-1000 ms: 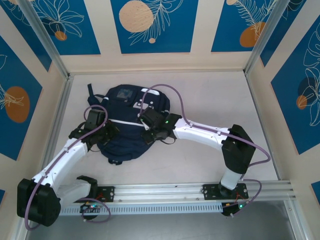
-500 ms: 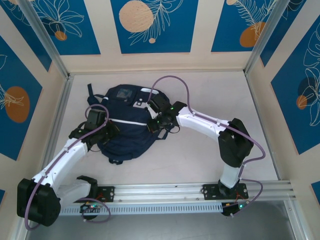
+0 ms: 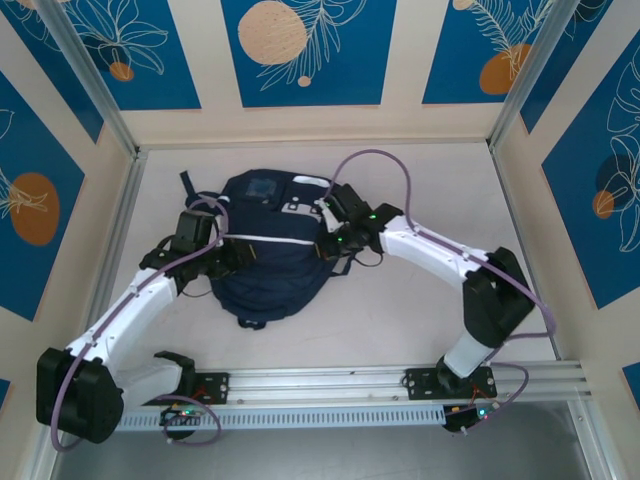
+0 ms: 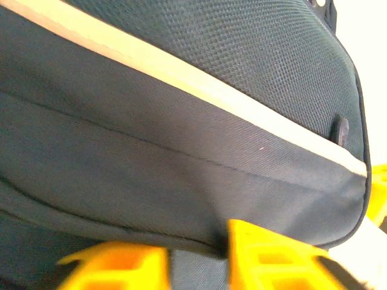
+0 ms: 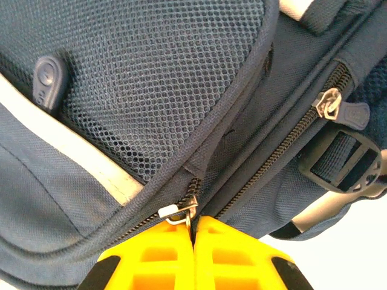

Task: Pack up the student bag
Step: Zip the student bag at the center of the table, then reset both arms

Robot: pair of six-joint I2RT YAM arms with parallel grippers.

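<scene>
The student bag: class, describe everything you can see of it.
The student bag is a dark navy fabric backpack with thin white stripes, mesh panels, zips and a pale patch near its top. It lies flat on the table, front upward. The right gripper pinches a metal zip pull; the left gripper, fingers parted, sits at its side.

Zipper pull (image 5: 179, 212) half hidden between right gripper (image 5: 195, 232) jaws; left gripper (image 4: 196, 263) blurred, cropped by bottom edge

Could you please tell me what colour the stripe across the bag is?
The stripe is white; top view.
</scene>
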